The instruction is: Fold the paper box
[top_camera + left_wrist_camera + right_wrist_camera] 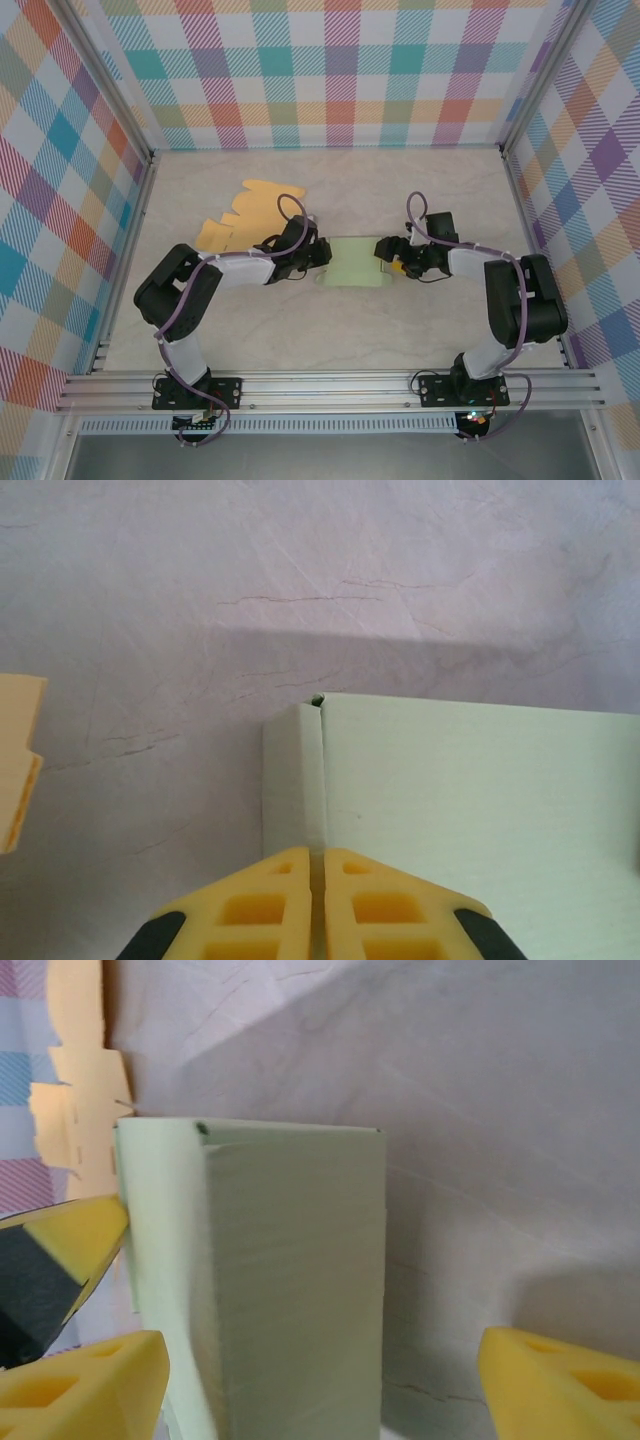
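Fold partly done; paper box [355,274] lies in the middle of the bench [300,180].
A green shell with a raised side flap is formed; closing is judged outstanding. The left hand [318,880] is pressed together on the flap's edge; the right hand [390,260] is spread about the opposite end. The box's interior and underside are hidden.

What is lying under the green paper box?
The green paper box lies on the pale marbled table, visible all around it. Whatever is directly beneath is covered by the box and cannot be seen.
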`<control>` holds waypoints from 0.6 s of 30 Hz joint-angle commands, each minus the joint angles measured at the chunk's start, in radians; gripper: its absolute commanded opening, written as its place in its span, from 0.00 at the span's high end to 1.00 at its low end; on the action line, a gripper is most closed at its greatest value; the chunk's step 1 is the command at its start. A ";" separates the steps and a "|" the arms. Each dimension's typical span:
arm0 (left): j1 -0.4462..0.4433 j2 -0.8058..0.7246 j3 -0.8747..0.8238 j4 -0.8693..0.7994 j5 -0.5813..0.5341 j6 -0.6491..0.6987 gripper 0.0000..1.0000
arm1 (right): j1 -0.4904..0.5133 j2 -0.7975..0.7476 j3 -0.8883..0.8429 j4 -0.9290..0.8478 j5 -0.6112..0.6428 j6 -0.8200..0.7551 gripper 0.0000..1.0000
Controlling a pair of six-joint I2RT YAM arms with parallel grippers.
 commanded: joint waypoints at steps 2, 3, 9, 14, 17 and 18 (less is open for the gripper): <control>0.022 0.021 -0.036 -0.033 0.034 -0.031 0.91 | -0.004 0.038 -0.030 0.147 -0.126 0.069 0.22; 0.022 0.021 -0.036 -0.033 0.038 -0.030 0.91 | -0.004 0.046 -0.036 0.175 -0.144 0.081 0.24; 0.023 0.014 -0.034 -0.020 0.053 -0.034 0.89 | -0.002 0.071 -0.064 0.304 -0.218 0.154 0.36; 0.022 -0.011 -0.034 -0.009 0.068 -0.026 0.78 | -0.003 0.049 -0.073 0.299 -0.221 0.170 0.52; 0.022 -0.045 -0.034 -0.003 0.073 -0.011 0.65 | -0.002 0.030 -0.072 0.259 -0.209 0.174 0.53; 0.022 -0.065 -0.037 -0.001 0.070 -0.002 0.60 | -0.002 0.022 -0.070 0.241 -0.200 0.176 0.55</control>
